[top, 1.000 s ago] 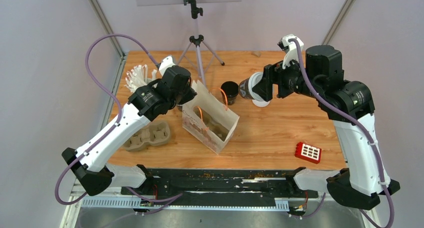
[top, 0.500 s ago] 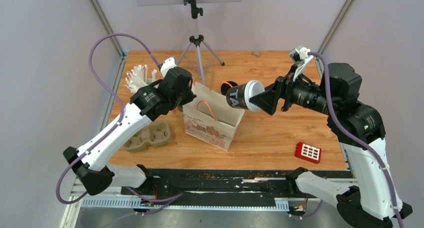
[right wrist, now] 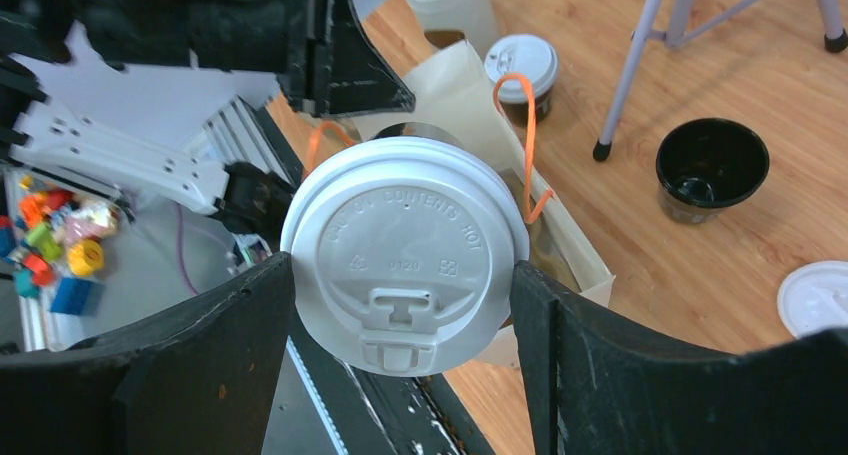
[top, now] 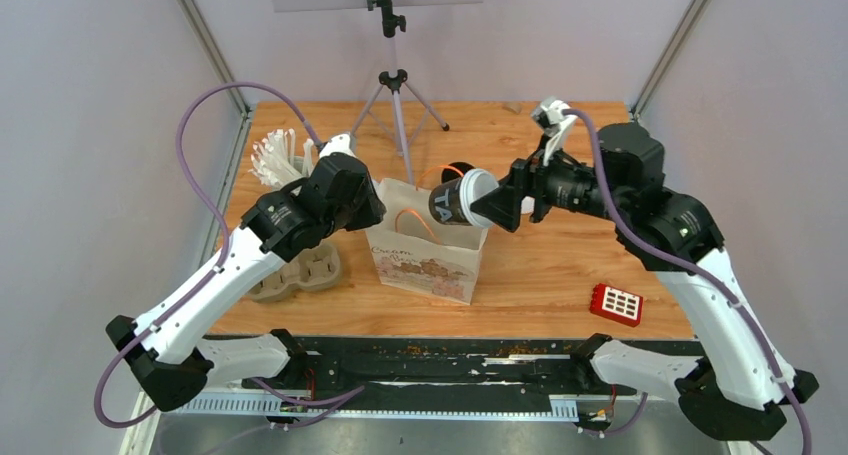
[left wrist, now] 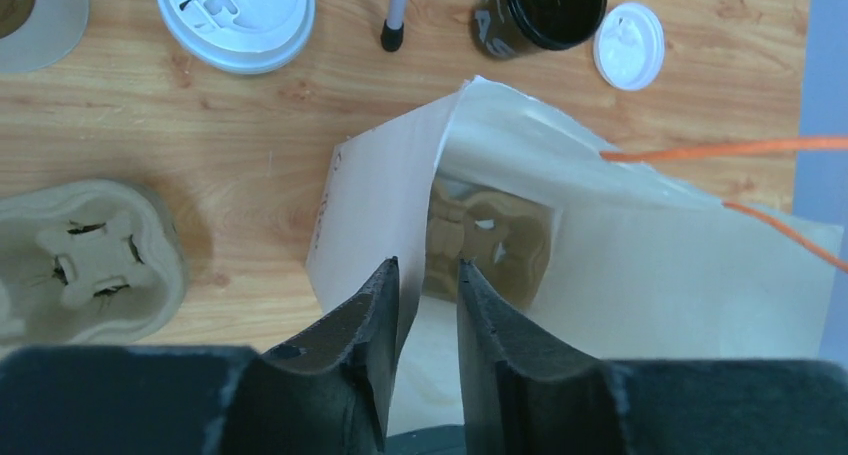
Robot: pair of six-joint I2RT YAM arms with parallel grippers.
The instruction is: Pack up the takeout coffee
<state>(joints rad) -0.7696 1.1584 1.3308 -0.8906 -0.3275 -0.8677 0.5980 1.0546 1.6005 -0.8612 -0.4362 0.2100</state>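
Above the paper bag (top: 430,265), the lidded black cup (top: 452,200) lies tilted, clamped across its lid by your right gripper (top: 497,207). Your left gripper (left wrist: 426,280), narrowed, is slightly open around the bag's wall. No cup shows inside yet. A second lidded cup (right wrist: 527,65) and an unlidded cup (left wrist: 545,10) stand on the table (top: 560,265).

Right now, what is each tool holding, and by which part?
The right tool grips the lidded black cup across its white lid, tilted over the paper bag. The left tool holds nothing; its fingers are parted at the bag's side wall near its top.
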